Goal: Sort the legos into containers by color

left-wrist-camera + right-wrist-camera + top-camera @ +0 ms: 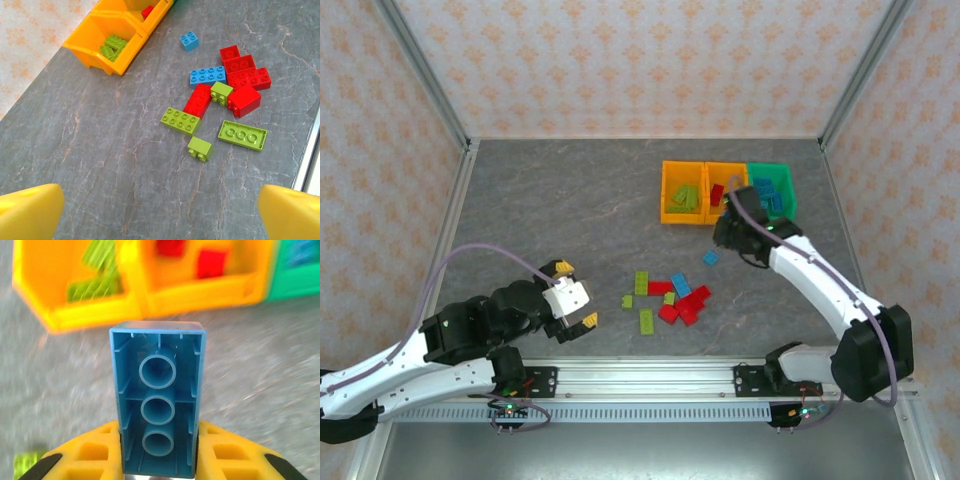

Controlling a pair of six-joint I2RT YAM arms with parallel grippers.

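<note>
Blue brick [159, 405], hollow underside showing three round tubes, sits clamped in the right gripper [159, 462] between ribbed yellow fingers [85, 460], just short of the bins [200, 302]; the step looks like delivery to the green bin [772, 166], where blues lie; next it must swing right over that rim, then release; left gripper [160, 215] hangs wide and empty near the loose legos [243, 100], glossy studded red, lime and blue blocks on the grey marbled table [100, 165].

Two orange bins [666, 192] and one green bin [792, 195]; loose bricks [220, 92] in red, blue and lime green; grey table [560, 220] with pale veining; cream walls [620, 60] patterned with orange floral motifs (held brick [159, 405] blue, fingers [90, 460] yellow).
</note>
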